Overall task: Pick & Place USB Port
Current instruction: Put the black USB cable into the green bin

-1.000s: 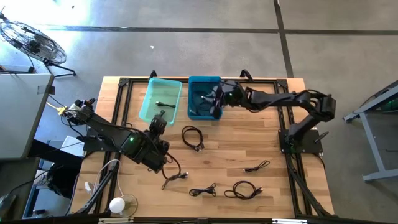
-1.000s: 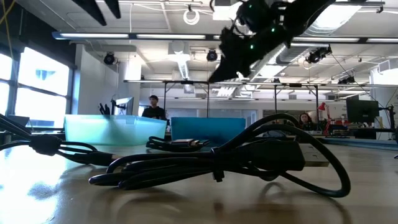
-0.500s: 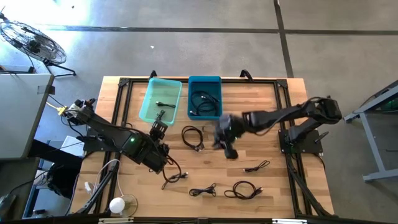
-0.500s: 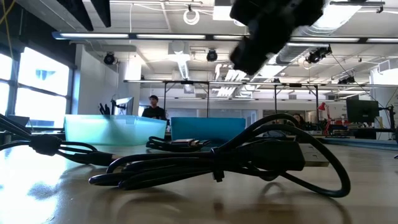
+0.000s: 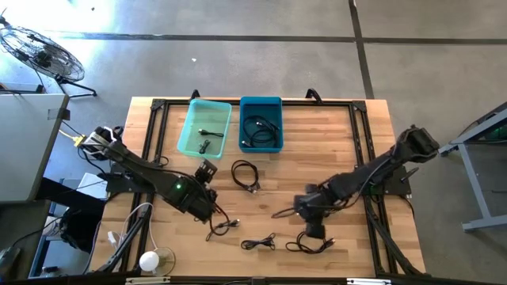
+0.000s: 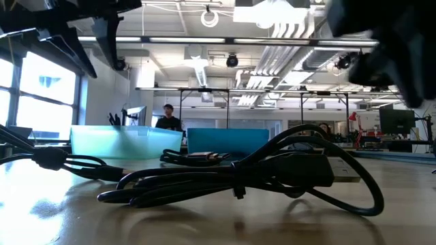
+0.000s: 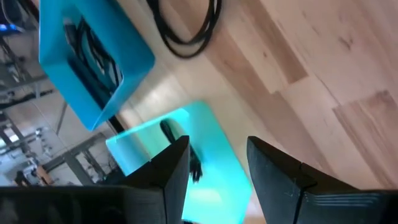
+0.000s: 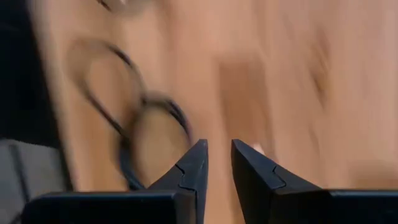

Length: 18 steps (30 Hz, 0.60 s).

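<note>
While the right gripper (image 5: 314, 229) hovers narrow and empty, a coiled cable (image 5: 310, 242) lies just beneath — untouched.

From above I see the table (image 5: 348, 142) filling the middle of the frame. Two bins sit side by side at its upper centre: the left bin (image 5: 192, 119) and, just to its right, the right bin (image 5: 273, 103). A small cable (image 5: 205, 145) lies in the left bin, a coiled cable (image 5: 260, 127) in the right one. Just below the bins, a looped cable (image 5: 246, 175) lies on the table. Along the lower edge, from left to right, I see a loose cable (image 5: 225, 227), a short cable (image 5: 258, 242) and a coil (image 5: 310, 244). My left gripper (image 5: 207, 172) hangs left of the looped cable; my right gripper (image 5: 314, 230) sits over the coil's upper edge.
</note>
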### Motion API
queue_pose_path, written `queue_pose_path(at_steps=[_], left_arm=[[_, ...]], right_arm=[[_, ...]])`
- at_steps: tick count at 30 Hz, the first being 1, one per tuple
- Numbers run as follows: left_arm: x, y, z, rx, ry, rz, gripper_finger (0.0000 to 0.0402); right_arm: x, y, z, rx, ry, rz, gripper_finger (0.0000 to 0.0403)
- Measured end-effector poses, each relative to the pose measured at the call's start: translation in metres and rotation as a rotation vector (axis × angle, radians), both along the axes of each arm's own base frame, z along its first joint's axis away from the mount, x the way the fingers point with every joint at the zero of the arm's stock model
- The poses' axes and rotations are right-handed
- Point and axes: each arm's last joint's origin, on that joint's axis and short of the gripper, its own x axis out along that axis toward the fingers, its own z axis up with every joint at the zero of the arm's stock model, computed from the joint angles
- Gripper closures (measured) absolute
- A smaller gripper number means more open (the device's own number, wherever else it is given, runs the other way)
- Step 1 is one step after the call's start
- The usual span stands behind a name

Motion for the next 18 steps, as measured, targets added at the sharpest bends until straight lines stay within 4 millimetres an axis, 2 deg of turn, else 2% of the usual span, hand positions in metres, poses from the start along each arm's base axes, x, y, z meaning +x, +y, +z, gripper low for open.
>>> queue_pose_path(at_steps=[3,6,18], left_arm=[[0.003,-0.002,-0.003,-0.011,-0.020,-0.022,0.0245],[0.005,-0.003,-0.002,-0.028,-0.037,-0.030,0.0245],[0.008,-0.006,-0.003,-0.108,-0.042,-0.035,0.0245]], right_arm=[[-0.018,-0.004,-0.005,-0.088,0.185,-0.073,0.0357],[-0.028,-0.007,-0.006,-0.122,0.291,-0.124,0.0373],[-0.027,0.005,-0.005,-0.074,0.234,-0.083,0.0389]])
